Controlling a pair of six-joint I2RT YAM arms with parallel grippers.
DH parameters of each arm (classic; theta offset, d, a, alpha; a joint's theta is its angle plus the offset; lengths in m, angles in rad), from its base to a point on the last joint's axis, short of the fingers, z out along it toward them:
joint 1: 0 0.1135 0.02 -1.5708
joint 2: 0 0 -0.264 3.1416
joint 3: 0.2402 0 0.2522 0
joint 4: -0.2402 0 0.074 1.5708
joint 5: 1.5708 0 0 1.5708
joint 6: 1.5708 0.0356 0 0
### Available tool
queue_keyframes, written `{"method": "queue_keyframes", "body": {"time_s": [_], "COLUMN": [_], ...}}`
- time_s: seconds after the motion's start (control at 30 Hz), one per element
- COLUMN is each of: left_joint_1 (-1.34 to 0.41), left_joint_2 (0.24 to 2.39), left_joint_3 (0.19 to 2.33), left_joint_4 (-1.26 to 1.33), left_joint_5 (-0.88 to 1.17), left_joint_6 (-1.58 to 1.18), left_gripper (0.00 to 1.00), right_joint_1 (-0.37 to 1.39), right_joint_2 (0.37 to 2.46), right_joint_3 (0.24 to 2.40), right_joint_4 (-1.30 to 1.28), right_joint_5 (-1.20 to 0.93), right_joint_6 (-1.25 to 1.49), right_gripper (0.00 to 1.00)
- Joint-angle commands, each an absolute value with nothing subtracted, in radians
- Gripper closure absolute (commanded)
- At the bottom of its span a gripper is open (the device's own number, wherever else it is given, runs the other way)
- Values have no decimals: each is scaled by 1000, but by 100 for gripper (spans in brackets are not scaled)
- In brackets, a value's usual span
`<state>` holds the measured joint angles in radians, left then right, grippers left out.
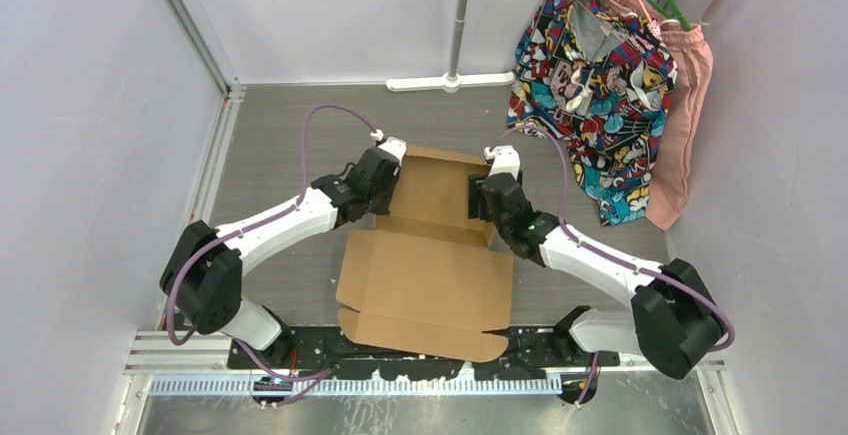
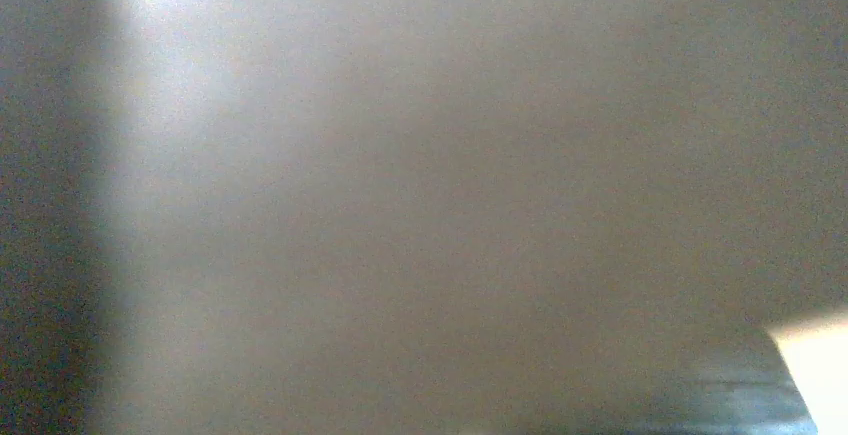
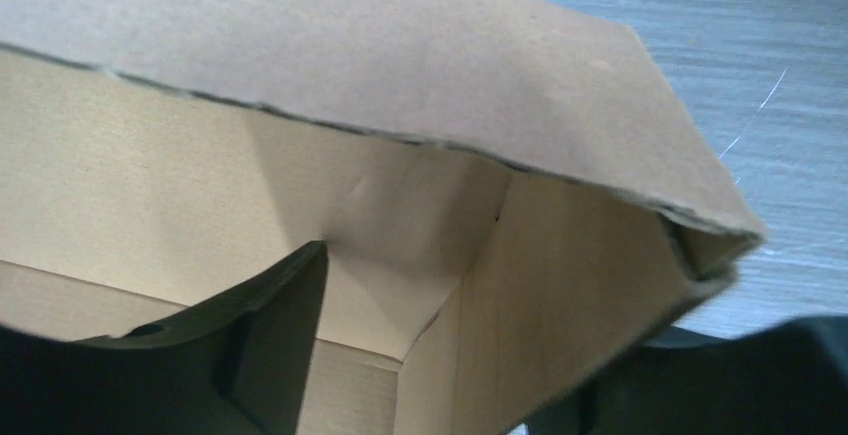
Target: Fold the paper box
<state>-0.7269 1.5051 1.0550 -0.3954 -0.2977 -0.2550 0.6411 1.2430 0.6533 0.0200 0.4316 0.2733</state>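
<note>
Plain brown corrugated paper box (image 1: 425, 275), unprinted, lying at the middle of the table (image 1: 280, 145), partly folded. Far part raised into a shallow open tray, with walls upright on the left, right and far sides. Near part flat: a wide panel with narrow side strips, ending in a front flap (image 1: 420, 335) with rounded corners at the near edge. From the right wrist view, a tilted side wall with raw corrugated edge, meeting an inner corner.

Top camera looks down; right wrist camera sits close inside paper box (image 3: 300, 85).
</note>
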Motion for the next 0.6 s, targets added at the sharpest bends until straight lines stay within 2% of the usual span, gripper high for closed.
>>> {"method": "queue_keyframes", "body": {"time_s": [0.0, 0.03, 0.2, 0.43, 0.5, 0.57], "left_joint_1": [-746, -744, -744, -744, -744, -742], "left_joint_2": [1512, 1514, 1522, 1543, 1552, 1557], "left_joint_3": [1105, 1106, 1107, 1124, 1132, 1136], "left_joint_4": [-328, -328, -330, -357, -366, -365], "left_joint_5": [-259, -258, -251, -256, -261, -261], "left_joint_6": [-251, -253, -263, -282, -289, -295], "left_gripper": [82, 82, 81, 80, 80, 80], "right_joint_1": [651, 652, 652, 652, 651, 651], "right_joint_2": [1192, 1187, 1160, 1177, 1186, 1189], "right_joint_3": [632, 627, 626, 674, 696, 711], "right_joint_4": [49, 43, -9, -109, -131, -146], "right_joint_5": [413, 419, 452, 471, 469, 464], "right_joint_6": [304, 309, 349, 442, 461, 467], "right_gripper": [26, 21, 17, 5, 4, 12]}}
